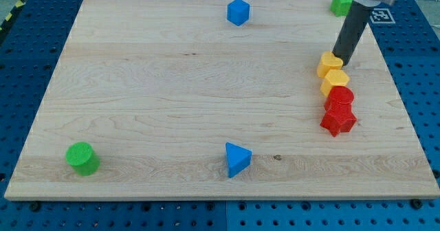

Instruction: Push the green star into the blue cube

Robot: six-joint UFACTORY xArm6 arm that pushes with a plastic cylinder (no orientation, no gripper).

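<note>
My tip (pixel 342 59) rests against the upper yellow block (pixel 328 64) at the counter's (pixel 172 107) right; there is no claw, only the rod. The green star (pixel 339 3) sits at the top right corner, partly hidden behind the rod, well apart from the blue cube (pixel 238 12) at top centre.

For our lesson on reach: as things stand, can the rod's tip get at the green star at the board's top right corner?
Probably yes. My tip rests by the upper yellow block, and the green star sits just above it toward the view's top, with bare board between them; the rod partly hides the star.
</note>
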